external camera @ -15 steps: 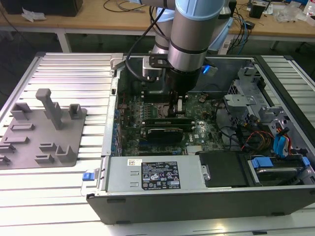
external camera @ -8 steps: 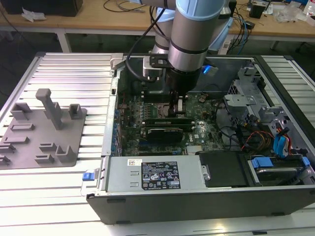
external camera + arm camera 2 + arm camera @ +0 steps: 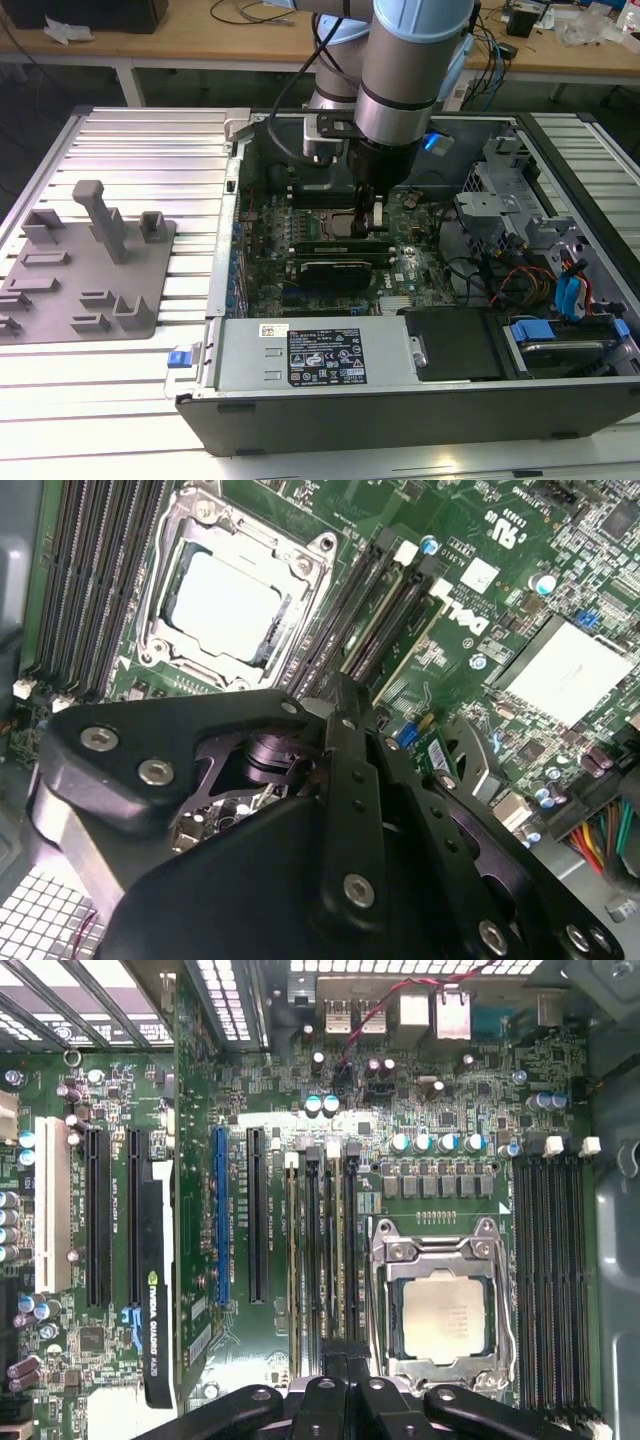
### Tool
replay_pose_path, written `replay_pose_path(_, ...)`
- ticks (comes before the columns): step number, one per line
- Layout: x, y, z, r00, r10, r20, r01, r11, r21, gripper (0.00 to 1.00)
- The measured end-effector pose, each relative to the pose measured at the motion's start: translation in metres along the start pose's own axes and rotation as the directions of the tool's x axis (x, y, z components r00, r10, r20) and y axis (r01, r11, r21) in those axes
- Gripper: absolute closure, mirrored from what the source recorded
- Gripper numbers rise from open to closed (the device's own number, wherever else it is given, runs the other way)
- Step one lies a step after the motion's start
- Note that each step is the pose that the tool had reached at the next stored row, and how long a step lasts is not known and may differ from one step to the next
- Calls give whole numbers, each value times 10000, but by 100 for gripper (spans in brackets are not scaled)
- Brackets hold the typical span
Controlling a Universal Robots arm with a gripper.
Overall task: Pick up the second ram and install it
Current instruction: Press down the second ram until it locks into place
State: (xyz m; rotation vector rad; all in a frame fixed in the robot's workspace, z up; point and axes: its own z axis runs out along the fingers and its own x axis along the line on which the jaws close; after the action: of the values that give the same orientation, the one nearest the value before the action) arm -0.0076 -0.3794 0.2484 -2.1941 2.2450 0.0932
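The gripper (image 3: 375,222) reaches down into the open computer case (image 3: 400,410), just over the memory slots beside the processor socket (image 3: 340,222). In the exterior view its fingers look drawn close together, but the arm's wrist (image 3: 400,90) covers much of it from above. In the second wrist view the black linkage of the gripper (image 3: 345,720) blocks the lower part of the picture, and the closed fingertips show at its upper end, but whether they truly clasp anything I cannot tell.

The second ram (image 3: 293,1260) seems to stand on edge in a slot of the bank just beside the socket, a thin green-and-gold strip among the black slots; its lower end is cut off by the gripper's fingers (image 3: 345,1400) in the first wrist view. Whether it is fully seated cannot be judged, nor which stick of that bank is the second.

The silver processor (image 3: 445,1315) lies in its socket with the metal frame around it. On the far side of it, another bank of black slots (image 3: 550,1270) runs along the case wall. A long black card (image 3: 152,1290) sits in an expansion slot, well apart from the gripper. Outside the case, a grey parts holder (image 3: 85,265) rests on the ribbed table (image 3: 130,140), towards the exterior view's left.
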Motion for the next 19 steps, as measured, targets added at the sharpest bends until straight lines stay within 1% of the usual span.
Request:
replay_pose_path(8,-2,-93,-4,10000,0,-1,0,10000,0,92)
replay_pose_path(14,-3,-119,-4,10000,0,0,0,10000,0,92)
replay_pose_path(19,-4,-175,-7,10000,1,0,-1,10000,0,92)
